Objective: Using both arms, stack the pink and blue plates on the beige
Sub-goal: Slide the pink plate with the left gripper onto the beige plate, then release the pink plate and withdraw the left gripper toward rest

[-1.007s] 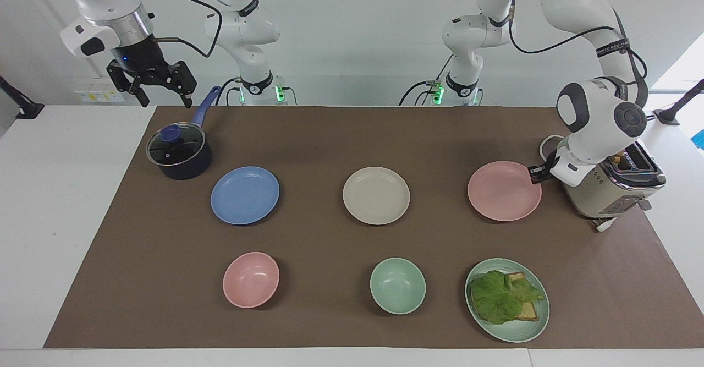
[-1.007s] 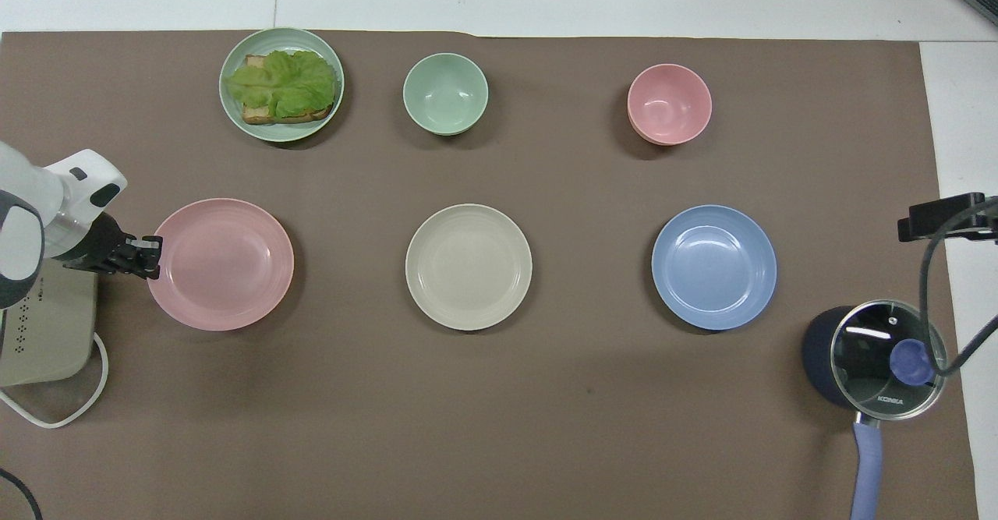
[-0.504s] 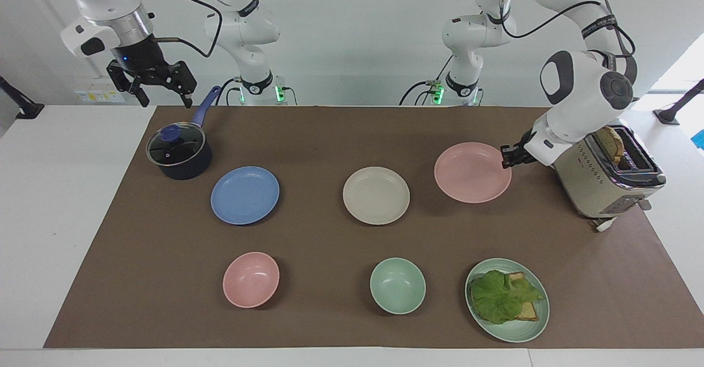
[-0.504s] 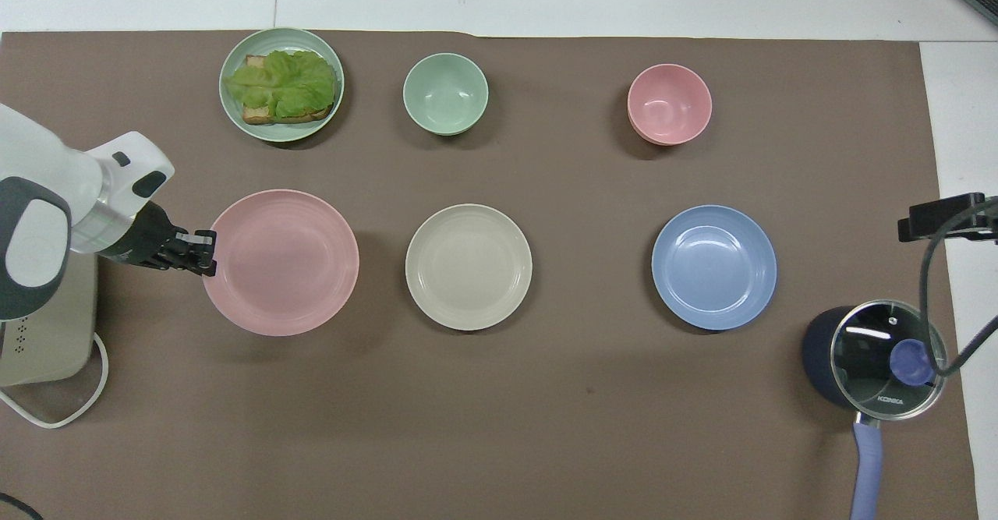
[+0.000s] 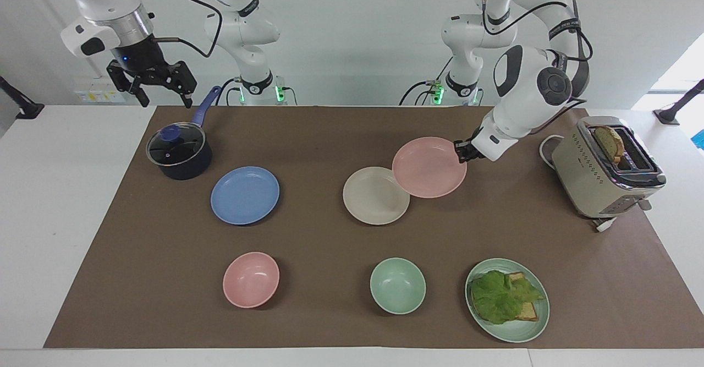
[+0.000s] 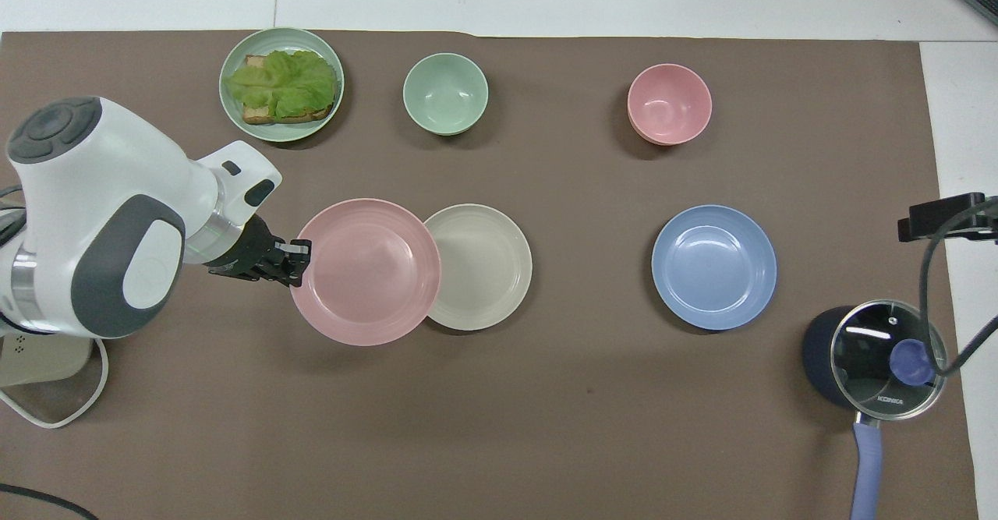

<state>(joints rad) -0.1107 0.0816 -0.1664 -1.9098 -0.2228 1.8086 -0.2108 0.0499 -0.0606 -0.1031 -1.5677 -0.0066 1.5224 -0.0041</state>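
Note:
My left gripper [image 5: 461, 151] [image 6: 300, 259] is shut on the rim of the pink plate [image 5: 429, 167] [image 6: 366, 270]. It holds the plate level in the air, partly over the edge of the beige plate [image 5: 374, 199] [image 6: 487, 267] on the left arm's side. The beige plate lies mid-mat. The blue plate [image 5: 245, 195] [image 6: 713, 267] lies beside it toward the right arm's end. My right gripper [image 5: 165, 102] hangs open and empty, high over the table edge beside the pot, and waits.
A lidded dark pot [image 5: 179, 155] with a blue handle stands near the blue plate. A toaster [image 5: 605, 169] with bread stands at the left arm's end. Farther from the robots lie a pink bowl [image 5: 251, 279], a green bowl [image 5: 397, 285] and a green plate [image 5: 511, 335] with lettuce and toast.
The left arm lifted the pink plate off the mat by the toaster and carried it toward the beige plate, now overlapping its edge. The right arm stayed still.

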